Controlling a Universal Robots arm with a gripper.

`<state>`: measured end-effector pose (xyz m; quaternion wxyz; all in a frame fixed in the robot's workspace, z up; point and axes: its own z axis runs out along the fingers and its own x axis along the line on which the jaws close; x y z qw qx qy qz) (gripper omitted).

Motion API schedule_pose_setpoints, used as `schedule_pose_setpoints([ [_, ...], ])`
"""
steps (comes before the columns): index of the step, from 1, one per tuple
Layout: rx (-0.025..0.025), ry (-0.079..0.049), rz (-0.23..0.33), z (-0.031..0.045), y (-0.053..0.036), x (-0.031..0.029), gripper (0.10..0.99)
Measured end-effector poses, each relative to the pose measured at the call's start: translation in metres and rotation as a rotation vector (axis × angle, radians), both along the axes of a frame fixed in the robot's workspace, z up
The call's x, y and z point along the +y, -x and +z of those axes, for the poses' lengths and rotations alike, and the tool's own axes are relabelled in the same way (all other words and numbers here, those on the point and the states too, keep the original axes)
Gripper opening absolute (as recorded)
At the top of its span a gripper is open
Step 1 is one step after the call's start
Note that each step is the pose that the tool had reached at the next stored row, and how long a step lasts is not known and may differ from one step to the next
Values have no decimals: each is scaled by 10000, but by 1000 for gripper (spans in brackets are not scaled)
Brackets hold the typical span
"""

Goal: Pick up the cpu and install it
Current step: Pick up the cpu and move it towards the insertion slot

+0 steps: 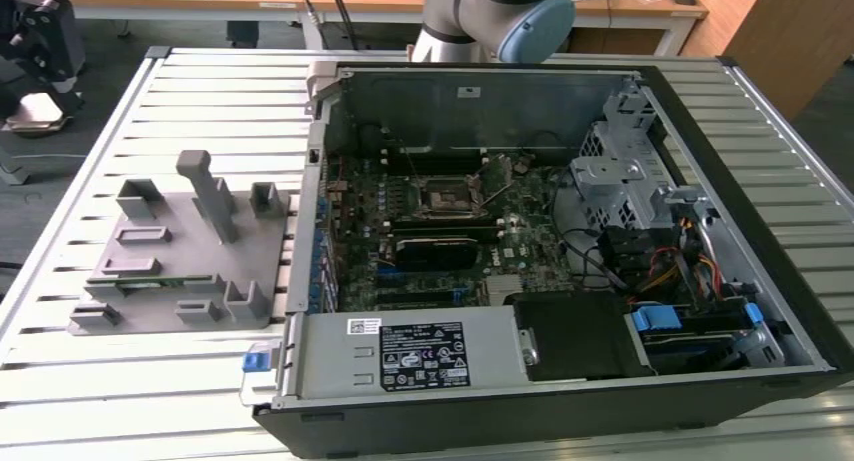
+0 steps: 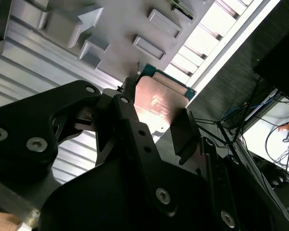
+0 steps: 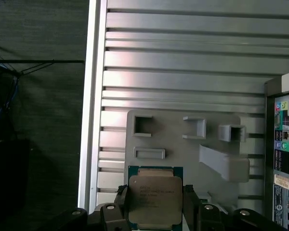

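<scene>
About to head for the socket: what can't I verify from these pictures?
- cpu underside: faces away in both wrist views.
- cpu edge inside the gripper: cut off by the picture's edge, first wrist view.
- socket: too small in the exterior view to tell whether it is open.

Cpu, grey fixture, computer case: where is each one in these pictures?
cpu (image 3: 151,199), first wrist view, middle of its metal top.
grey fixture (image 3: 183,154), first wrist view, bare flat plate.
computer case (image 1: 534,111), exterior view, inner far wall.
</scene>
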<state>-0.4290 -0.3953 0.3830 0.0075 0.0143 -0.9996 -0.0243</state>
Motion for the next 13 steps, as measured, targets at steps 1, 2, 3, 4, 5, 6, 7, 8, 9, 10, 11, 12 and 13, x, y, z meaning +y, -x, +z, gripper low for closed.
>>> schedule_pose_setpoints([
  [1, 0, 0, 0, 0, -6, 1, 537],
  [2, 1, 0, 0, 0, -12, 1, 537],
  [3, 1, 1, 1, 1, -20, 1, 537],
  [4, 0, 0, 0, 0, -27, 1, 537],
  [5, 0, 0, 0, 0, -34, 2, 537],
  [6, 1, 0, 1, 1, -43, 2, 537],
  [7, 1, 0, 0, 0, -51, 2, 537],
  [8, 1, 1, 0, 1, -59, 3, 537],
  [9, 1, 0, 0, 0, -69, 3, 537],
  [10, 1, 0, 0, 0, -79, 3, 537],
  [11, 0, 0, 0, 0, -89, 4, 537],
  [12, 1, 0, 0, 0, -99, 4, 537],
  [13, 0, 0, 0, 0, -109, 4, 537],
])
